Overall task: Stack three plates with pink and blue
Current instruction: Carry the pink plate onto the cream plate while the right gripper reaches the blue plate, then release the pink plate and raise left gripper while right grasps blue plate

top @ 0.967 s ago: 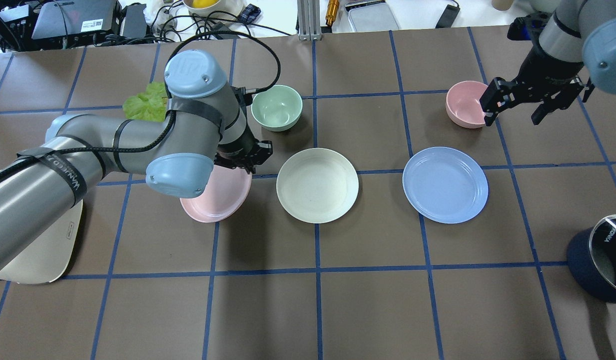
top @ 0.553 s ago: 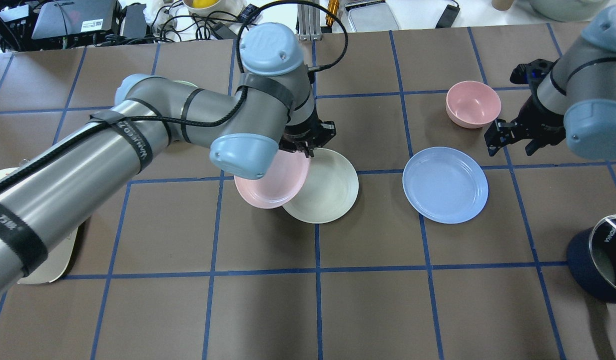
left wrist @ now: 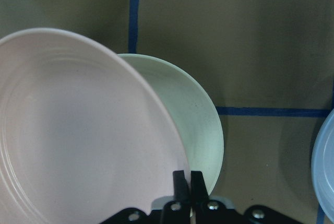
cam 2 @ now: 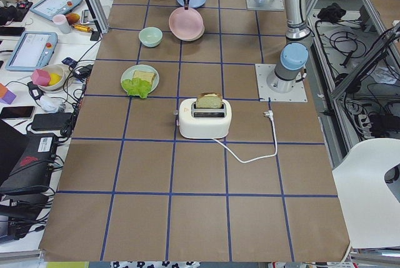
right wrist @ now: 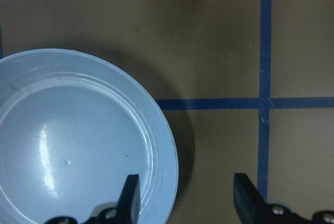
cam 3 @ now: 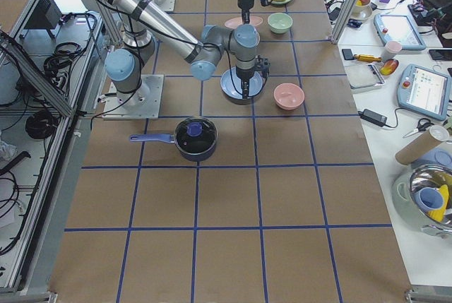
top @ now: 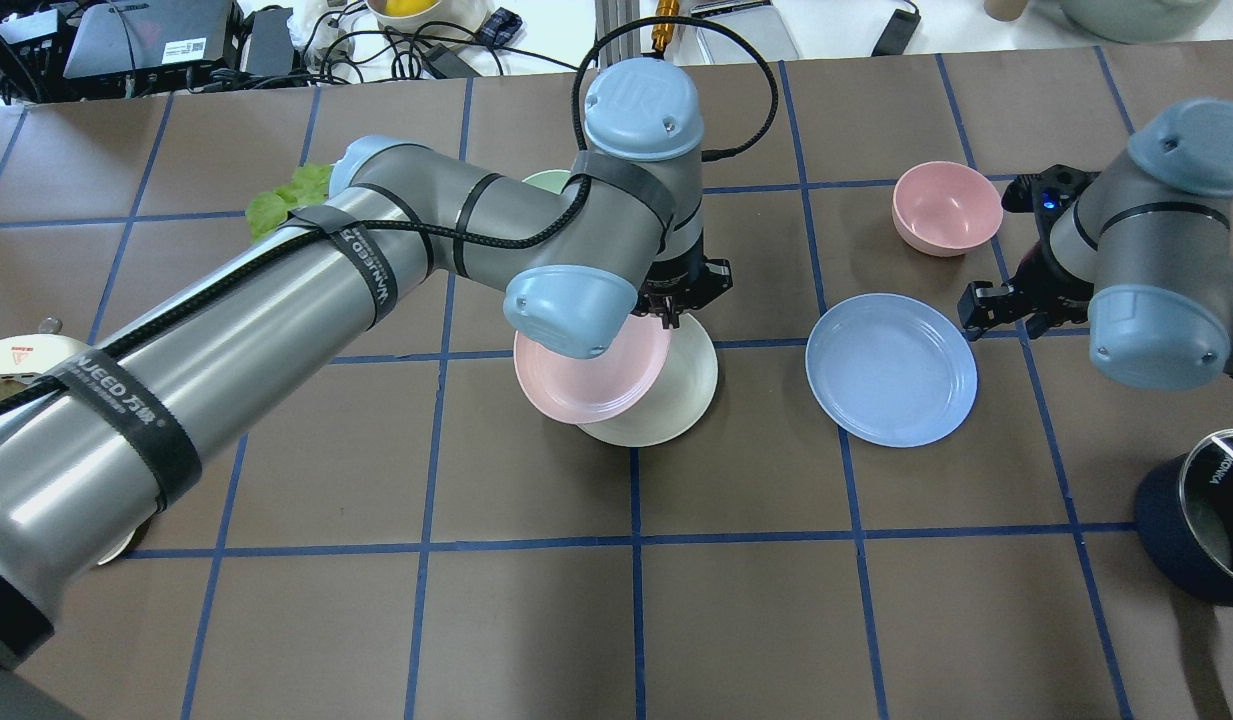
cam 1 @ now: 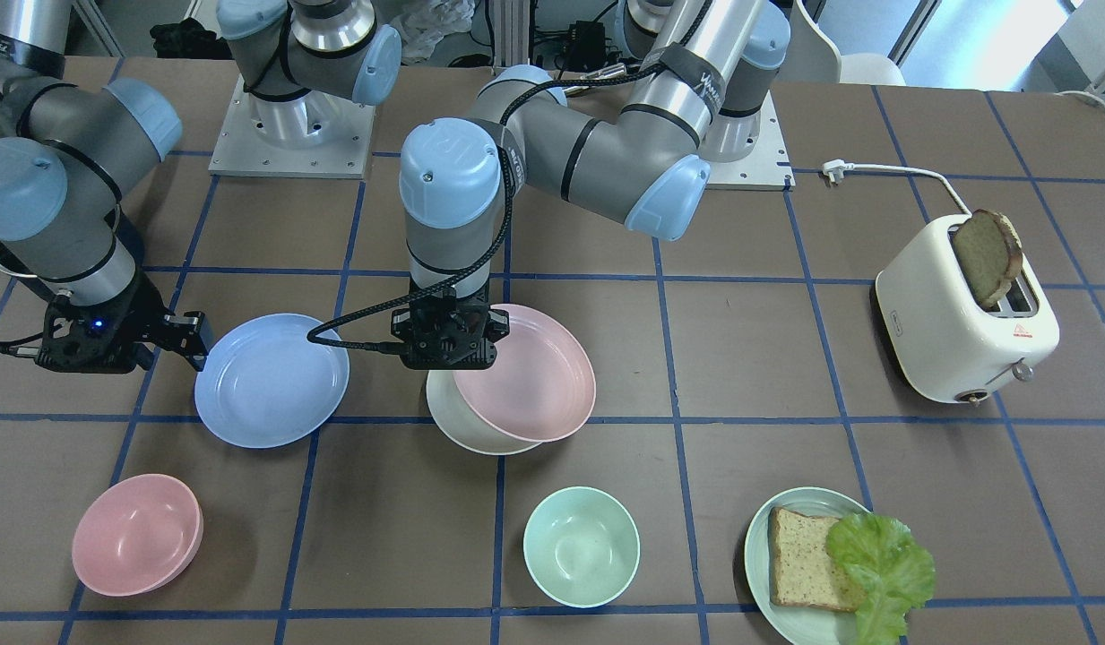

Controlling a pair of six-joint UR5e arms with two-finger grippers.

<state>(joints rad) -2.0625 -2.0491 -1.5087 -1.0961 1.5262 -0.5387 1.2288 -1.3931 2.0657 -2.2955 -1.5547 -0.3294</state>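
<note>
Presently, the left gripper (left wrist: 188,175) is pinched shut on the near rim of the pink plate (cam 1: 530,376), which reaches out ahead of its fingers. The cream plate (cam 1: 446,414) lies directly under that gripper and under the pink plate, but not concentric with it: a crescent of cream is left uncovered on 1 side. Whether the 2 plates touch cannot be told. The coming move is judged to turn on this offset, since the pink plate would need to be centred over the cream one before release. No long axis is offered by round plates, so only the rim position matters.

The right gripper (right wrist: 186,177) is held wide open and grips nothing. The edge of the blue plate (cam 1: 270,381) lies below its jaws, so this arm is much the nearer one to that plate.

3 plates of the task are counted: 1 pink, 1 cream, 1 blue. Also counted are 2 bowls, 1 pink bowl (cam 1: 135,533) and 1 mint bowl (cam 1: 581,546), plus 1 green plate (cam 1: 756,546) with bread and lettuce.
</note>
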